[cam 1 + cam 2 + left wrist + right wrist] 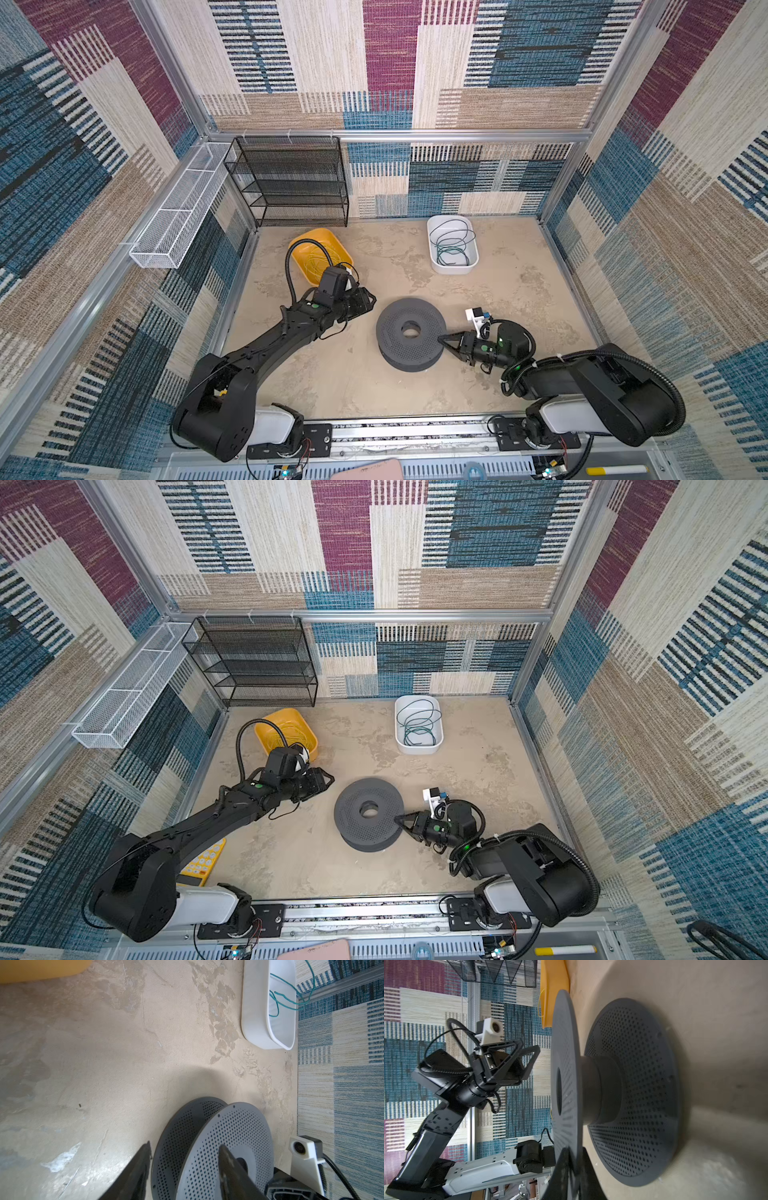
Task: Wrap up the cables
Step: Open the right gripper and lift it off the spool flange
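Past the left gripper (pixel 186 1145), thin teal cables (pixel 452 249) in loose loops

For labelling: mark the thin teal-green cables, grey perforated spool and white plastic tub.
thin teal-green cables (pixel 450 252): a top view, coiled bundle.
grey perforated spool (pixel 390 328): a top view, upper flange.
white plastic tub (pixel 455 270): a top view, near wall.

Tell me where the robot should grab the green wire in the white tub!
I'd pinch one loose loop of the green wire where it arches up off the heap, coming straight down from above. The walls of the white tub block the sides, and its top is open.
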Robot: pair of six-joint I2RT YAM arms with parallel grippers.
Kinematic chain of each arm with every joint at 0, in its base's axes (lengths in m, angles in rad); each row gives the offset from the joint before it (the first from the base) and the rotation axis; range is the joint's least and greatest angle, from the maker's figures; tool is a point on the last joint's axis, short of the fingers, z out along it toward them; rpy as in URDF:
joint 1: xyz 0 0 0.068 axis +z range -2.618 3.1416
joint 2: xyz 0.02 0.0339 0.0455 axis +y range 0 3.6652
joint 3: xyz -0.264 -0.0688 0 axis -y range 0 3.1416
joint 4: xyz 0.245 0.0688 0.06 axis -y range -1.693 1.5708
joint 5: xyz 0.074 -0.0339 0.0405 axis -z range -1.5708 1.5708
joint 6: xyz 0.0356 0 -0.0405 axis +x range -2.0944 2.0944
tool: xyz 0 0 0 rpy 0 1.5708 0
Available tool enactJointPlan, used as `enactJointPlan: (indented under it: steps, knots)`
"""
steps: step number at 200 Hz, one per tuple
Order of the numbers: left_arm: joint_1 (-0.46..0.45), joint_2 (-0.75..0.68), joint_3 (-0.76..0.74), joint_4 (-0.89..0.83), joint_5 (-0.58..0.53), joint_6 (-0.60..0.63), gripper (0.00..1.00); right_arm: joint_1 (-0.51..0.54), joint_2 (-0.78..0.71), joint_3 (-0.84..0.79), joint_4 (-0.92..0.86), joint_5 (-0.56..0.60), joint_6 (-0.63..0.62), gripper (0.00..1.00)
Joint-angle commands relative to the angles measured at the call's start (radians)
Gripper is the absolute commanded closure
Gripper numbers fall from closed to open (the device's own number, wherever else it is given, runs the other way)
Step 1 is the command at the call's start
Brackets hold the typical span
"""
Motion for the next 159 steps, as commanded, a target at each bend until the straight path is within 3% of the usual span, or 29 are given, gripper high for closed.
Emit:
enactJointPlan:
  steps: [1, 68, 108, 133, 159]
  knots:
    - [-0.002, 0.006, 0.027, -0.004, -0.058, 0.024, 0.45, 0.001, -0.016, 0.005, -0.098, 0.052, -0.063, 0.83]
    - [0.005, 0.146, 0.260, -0.163, -0.291, 0.056, 0.41, 0.001, -0.138, 0.058, -0.321, 0.121, -0.195, 0.62]
    - [0.006, 0.198, 0.299, -0.154, -0.248, 0.055, 0.42, 0.001, -0.241, 0.097, -0.503, 0.186, -0.302, 0.56]
    - [0.010, 0.189, 0.325, -0.202, -0.321, 0.102, 0.40, 0.001, -0.300, 0.164, -0.651, 0.259, -0.403, 0.52]
    - [0.019, 0.204, 0.364, -0.228, -0.309, 0.111, 0.41, 0.001, -0.299, 0.229, -0.717, 0.297, -0.482, 0.50]
